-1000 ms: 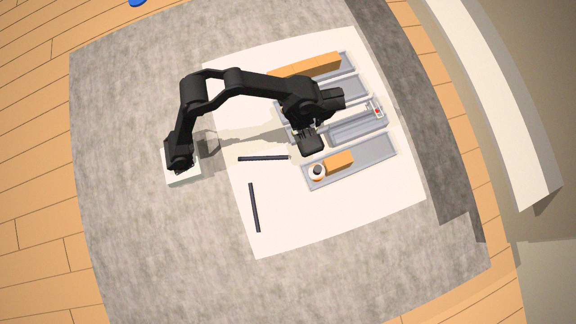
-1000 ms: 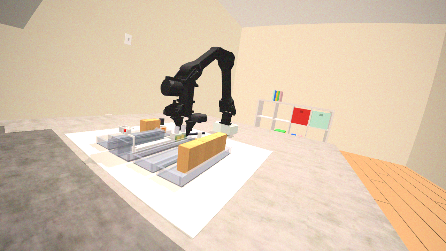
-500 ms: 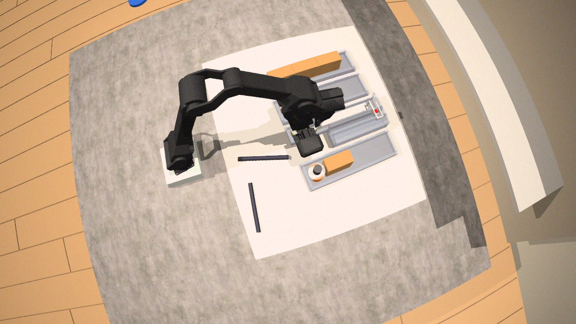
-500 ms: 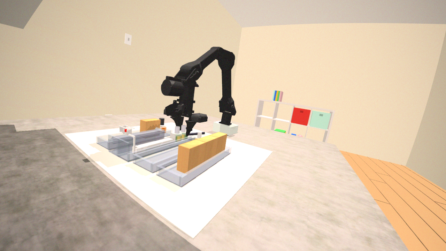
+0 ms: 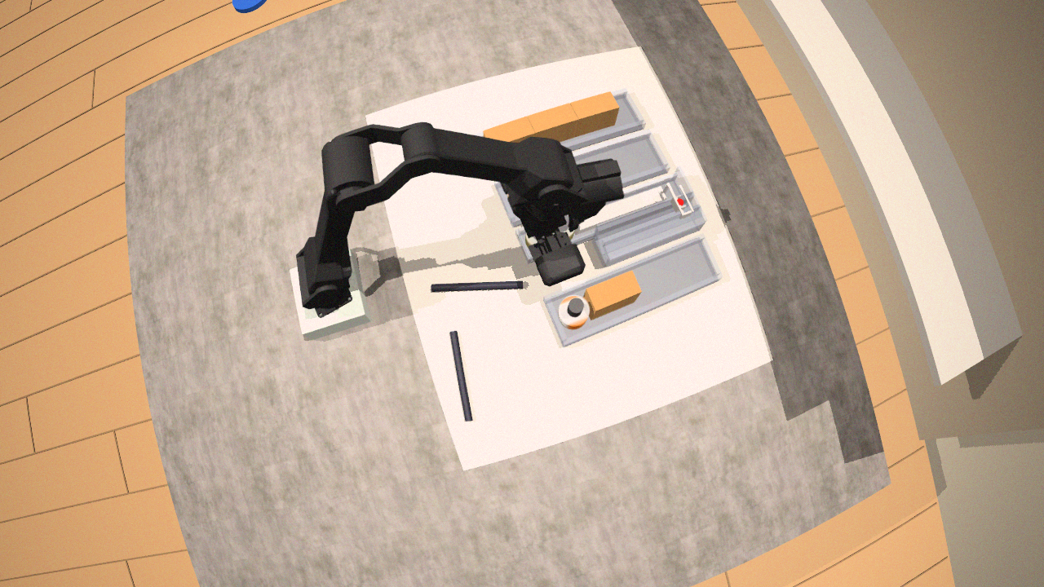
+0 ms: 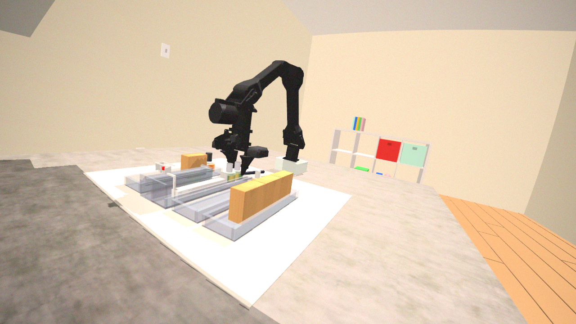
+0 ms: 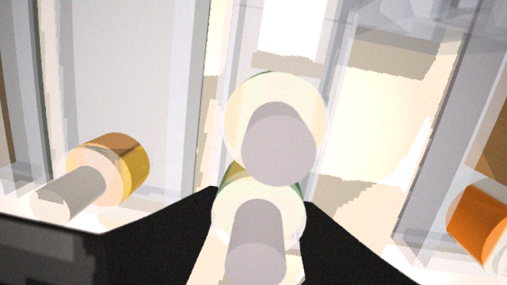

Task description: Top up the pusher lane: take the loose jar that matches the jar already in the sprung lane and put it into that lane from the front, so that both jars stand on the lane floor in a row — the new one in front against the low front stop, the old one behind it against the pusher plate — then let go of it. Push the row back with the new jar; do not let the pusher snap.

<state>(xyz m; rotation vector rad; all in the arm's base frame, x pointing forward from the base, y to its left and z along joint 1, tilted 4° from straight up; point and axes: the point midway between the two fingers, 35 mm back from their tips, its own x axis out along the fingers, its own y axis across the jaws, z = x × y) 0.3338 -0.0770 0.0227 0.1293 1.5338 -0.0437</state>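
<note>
Gripper point(image 7: 257, 222) clamped on green jar point(image 7: 259, 206); second green jar point(image 7: 275, 119) directly ahead, touching (blocks the lane). Yellow jar point(image 7: 115, 166) left, orange jar point(image 7: 475, 222) right, lane walls between.

Beside me I see three tan boxes point(image 5: 552, 121) in one tray, two dark rods point(image 5: 460, 375) on the white mat point(image 5: 620, 379).

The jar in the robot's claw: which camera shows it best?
The wrist view: the held jar fills the frame between the dark fingers. The top view hides it under the arm; the exterior view shows it tiny.
</note>
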